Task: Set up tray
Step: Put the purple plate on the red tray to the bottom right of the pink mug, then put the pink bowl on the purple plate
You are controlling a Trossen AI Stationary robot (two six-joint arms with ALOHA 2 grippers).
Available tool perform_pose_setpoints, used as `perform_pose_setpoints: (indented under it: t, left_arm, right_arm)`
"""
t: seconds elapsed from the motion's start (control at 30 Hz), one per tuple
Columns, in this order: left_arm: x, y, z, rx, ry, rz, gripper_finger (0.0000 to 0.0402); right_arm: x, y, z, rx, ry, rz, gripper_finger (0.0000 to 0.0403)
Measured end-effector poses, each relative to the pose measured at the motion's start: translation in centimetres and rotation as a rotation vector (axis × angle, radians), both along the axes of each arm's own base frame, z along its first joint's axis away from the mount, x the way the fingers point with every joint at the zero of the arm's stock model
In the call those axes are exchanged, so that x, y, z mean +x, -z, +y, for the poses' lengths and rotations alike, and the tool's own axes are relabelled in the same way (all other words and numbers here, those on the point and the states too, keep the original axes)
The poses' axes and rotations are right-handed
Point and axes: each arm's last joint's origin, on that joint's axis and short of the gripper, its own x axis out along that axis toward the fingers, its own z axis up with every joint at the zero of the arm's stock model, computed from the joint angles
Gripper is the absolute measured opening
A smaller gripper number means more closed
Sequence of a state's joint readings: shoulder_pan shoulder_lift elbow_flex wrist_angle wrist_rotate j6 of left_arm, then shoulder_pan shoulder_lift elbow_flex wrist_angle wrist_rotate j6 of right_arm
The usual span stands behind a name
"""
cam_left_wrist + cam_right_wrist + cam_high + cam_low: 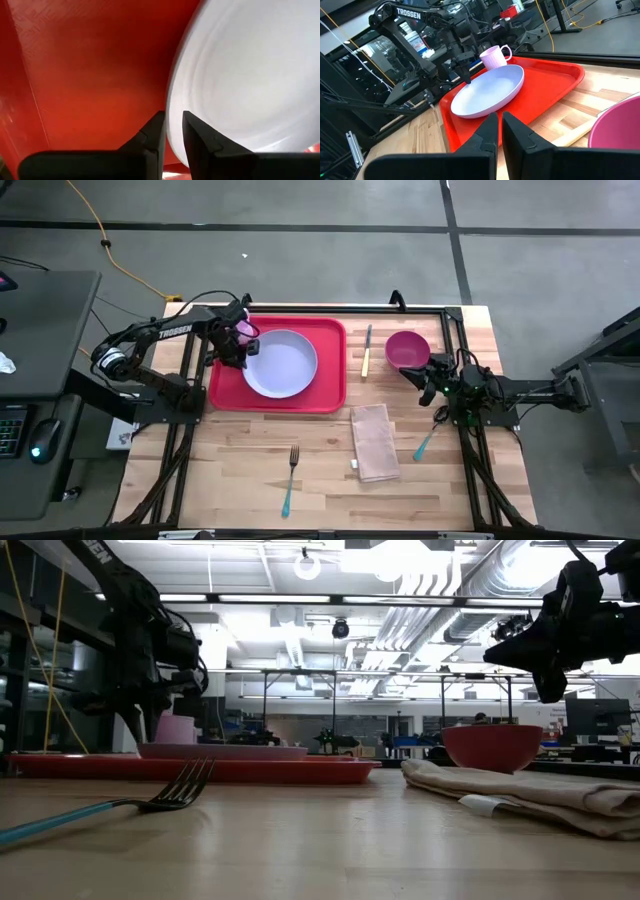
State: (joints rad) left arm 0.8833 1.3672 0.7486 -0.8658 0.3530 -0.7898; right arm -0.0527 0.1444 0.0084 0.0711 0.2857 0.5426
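Note:
The red tray (325,380) lies on the table's far left part. On it rests the round lavender plate (282,364), and a pink mug (246,330) stands in the tray's far left corner. My left gripper (240,352) is at the plate's left rim, its fingers nearly together. My right gripper (427,377) hovers shut and empty just right of the magenta bowl (407,350), above the table. In the right wrist view the plate (487,92) lies flat on the tray (555,82). My left gripper (173,132) has the plate's left rim (172,107) between its two fingers, one finger (156,132) over the tray side and one (196,140) over the plate's face. It comes from above, pointing down. The plate lies on the tray.
A knife (367,350) lies between tray and bowl. A folded beige napkin (375,442) sits near the middle, a teal-handled fork (290,480) near the near edge, and a teal-handled spoon (428,442) right of the napkin. Bare wood shows at near left.

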Motion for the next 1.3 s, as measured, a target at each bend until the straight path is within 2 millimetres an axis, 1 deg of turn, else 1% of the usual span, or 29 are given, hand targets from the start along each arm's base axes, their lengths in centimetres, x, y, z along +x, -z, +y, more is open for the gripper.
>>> perform_pose_setpoints:
  t: [0.2,0.47,0.6,0.77,1.03,1.2,1.3]
  left_arm:
    - [-0.5,-1.4,-0.6,0.04,-0.014,-0.028,0.0094]
    - [-1.8,-3.3,-2.1,0.058,-0.053,-0.032,0.0094]
    - [-2.6,-4.7,-3.1,0.084,-0.086,-0.056,0.0095]
    - [-3.6,-6.9,-4.3,0.129,-0.127,-0.106,0.0095]
    - [-4.7,-10.3,-5.6,0.227,-0.157,-0.193,0.0095]
    - [-5.1,-11.7,-6.0,0.268,-0.177,-0.211,0.0095]
    - [-5.2,-12.0,-6.0,0.274,-0.179,-0.207,0.0095]
  right_arm:
    - [0.0,0.0,0.0,0.0,0.0,0.0,0.0]
    - [0.0,0.0,0.0,0.0,-0.004,0.0,0.0]
    - [0.0,0.0,0.0,0.0,-0.004,0.0,0.0]
    - [0.0,0.0,0.0,0.0,-0.005,0.0,0.0]
    - [0.0,0.0,0.0,0.0,-0.005,0.001,0.0]
    - [0.0,0.0,0.0,0.0,-0.005,0.001,0.0]
    - [0.0,0.0,0.0,0.0,-0.005,0.0,0.0]
